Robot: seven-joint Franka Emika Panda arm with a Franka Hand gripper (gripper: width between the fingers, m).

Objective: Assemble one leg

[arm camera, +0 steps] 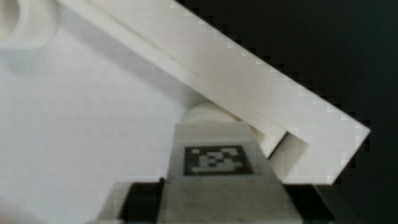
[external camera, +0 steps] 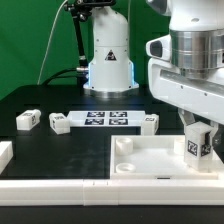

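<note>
My gripper [external camera: 198,150] is shut on a leg [external camera: 198,146], a stubby white block with a black-and-white tag, and holds it upright over the exterior view's right end of the large white square panel [external camera: 150,162]. In the wrist view the leg [arm camera: 217,152] sits between my dark fingers [arm camera: 139,200], its far end down in the panel's corner by the raised rim [arm camera: 231,70]. I cannot tell if it touches the panel. Three more legs lie on the black table: two at the left [external camera: 28,120] [external camera: 60,123] and one right of centre [external camera: 150,122].
The marker board [external camera: 105,119] lies flat between the loose legs. The arm's white base [external camera: 108,60] stands behind it before a green backdrop. A white rail [external camera: 60,186] runs along the front, with a white block [external camera: 5,152] at the far left.
</note>
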